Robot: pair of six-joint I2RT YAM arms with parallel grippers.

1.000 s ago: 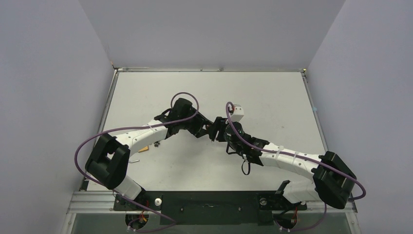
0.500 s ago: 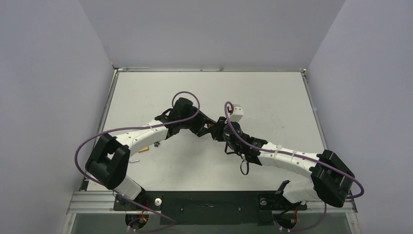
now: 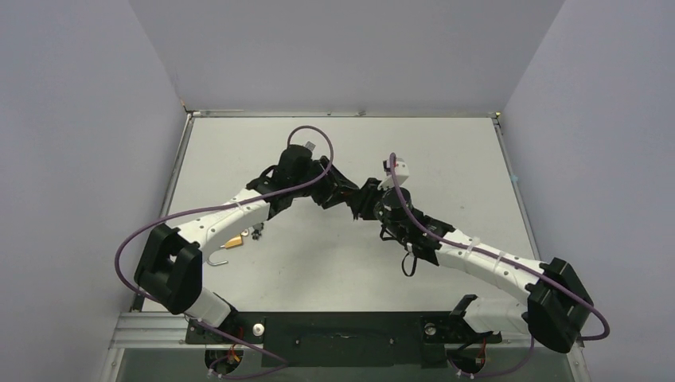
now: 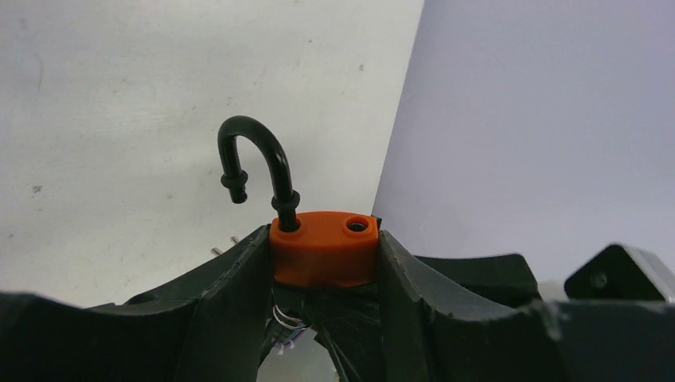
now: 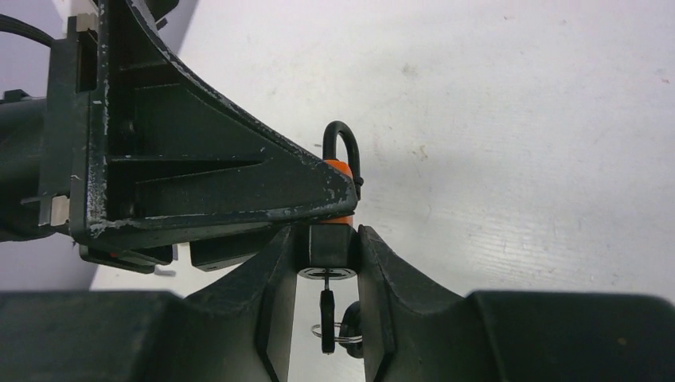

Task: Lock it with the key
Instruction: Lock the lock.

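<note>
Orange padlock [image 4: 322,256] sits clamped in the left gripper [image 4: 324,248], the right gripper [image 5: 329,239] pinching the black part [image 5: 328,248] at its base.

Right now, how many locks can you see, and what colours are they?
Orange padlock: 1
Gold padlock: 1
Total: 2
</note>
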